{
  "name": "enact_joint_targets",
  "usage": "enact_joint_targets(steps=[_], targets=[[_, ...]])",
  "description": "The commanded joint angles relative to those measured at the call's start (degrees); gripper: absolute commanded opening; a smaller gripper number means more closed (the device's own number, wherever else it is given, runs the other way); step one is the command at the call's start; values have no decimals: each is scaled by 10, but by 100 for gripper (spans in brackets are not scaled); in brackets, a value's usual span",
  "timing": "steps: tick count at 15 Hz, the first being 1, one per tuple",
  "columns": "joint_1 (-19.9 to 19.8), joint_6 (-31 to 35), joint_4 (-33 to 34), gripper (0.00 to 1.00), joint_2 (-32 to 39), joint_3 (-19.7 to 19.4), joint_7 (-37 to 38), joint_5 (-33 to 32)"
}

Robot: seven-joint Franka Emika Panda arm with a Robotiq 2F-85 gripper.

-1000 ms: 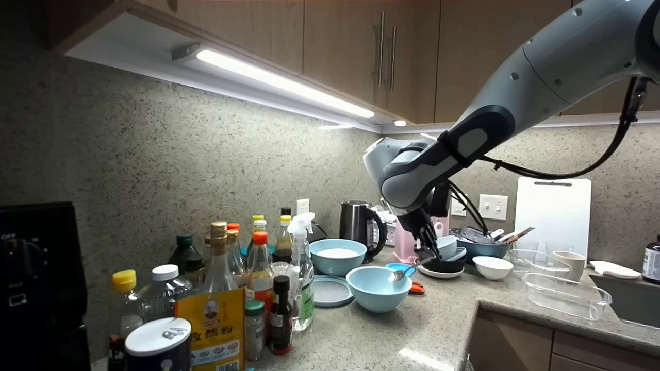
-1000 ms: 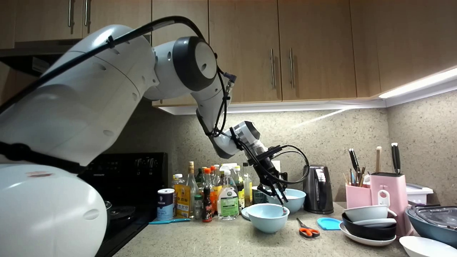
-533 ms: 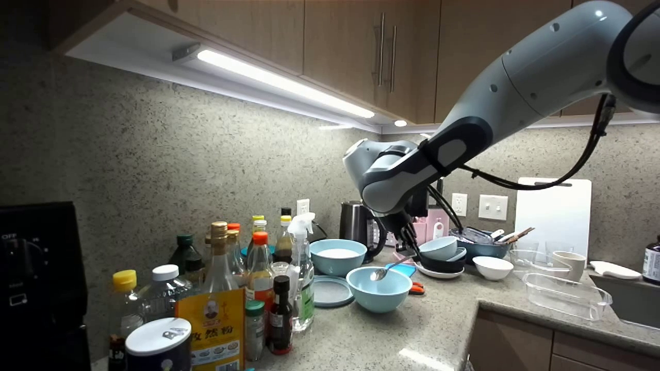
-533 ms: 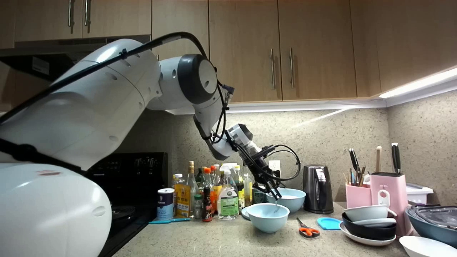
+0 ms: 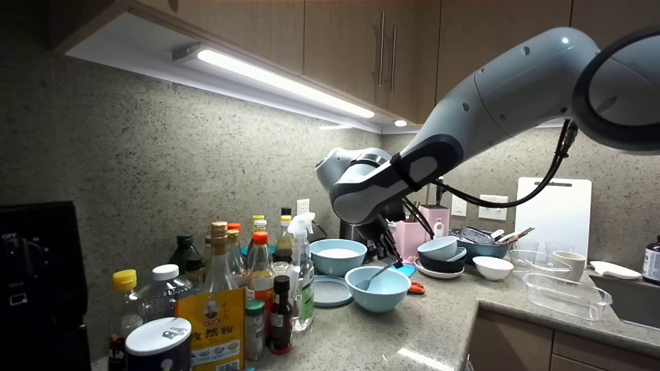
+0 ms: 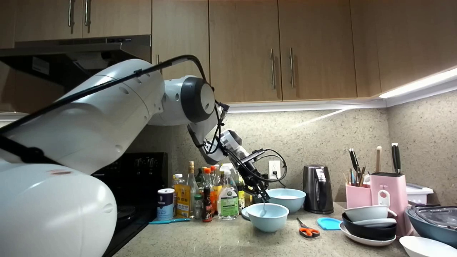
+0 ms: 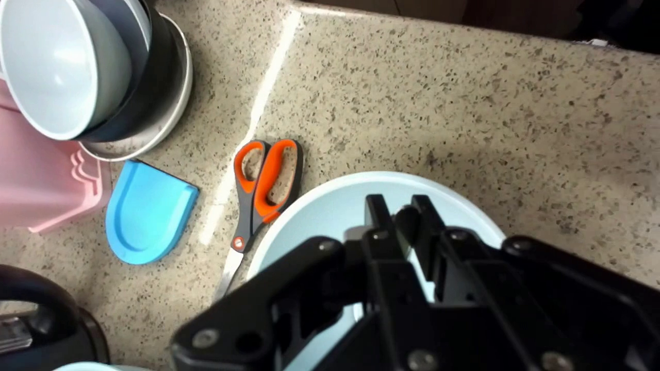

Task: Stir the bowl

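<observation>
My jaws are clenched: the gripper (image 7: 399, 208) grasps a spoon (image 5: 364, 284) by its handle, the spoon tilted. In both exterior views it reaches down into the light-blue bowl (image 5: 379, 301), its head near the inner wall on the side of the bottles (image 5: 261, 275); whether it touches, I cannot tell. In the wrist view I cover most of the spoon myself. The bowl stands on the counter (image 5: 433, 330), set in from the front edge and short of the inner corner where that edge turns toward the sink (image 5: 626, 301), which only an exterior view gives me. Looking down, the wrist view shows me the scissors (image 7: 262, 206) near the bowl, blades toward the back edge. The kettle (image 6: 317, 189) stands whole near the back edge in an exterior view, while the wrist view catches only part of it. Half a second ago the spoon's head showed higher; since then my arm (image 6: 107, 128) has shifted toward the counter's edge by the stove (image 6: 146, 178), gripper and spoon with it, while the bowl sits very nearly where it did.
</observation>
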Motion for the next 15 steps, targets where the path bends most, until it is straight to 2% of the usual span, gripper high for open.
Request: enact_joint_targets(steps=[1,9,15], targets=[[9,-21,5,4,-1,4,-26,-21],[-6,-1,-100,4,-78,-2,32,-26],[-46,31,-182,4,-134,2,69,-8]])
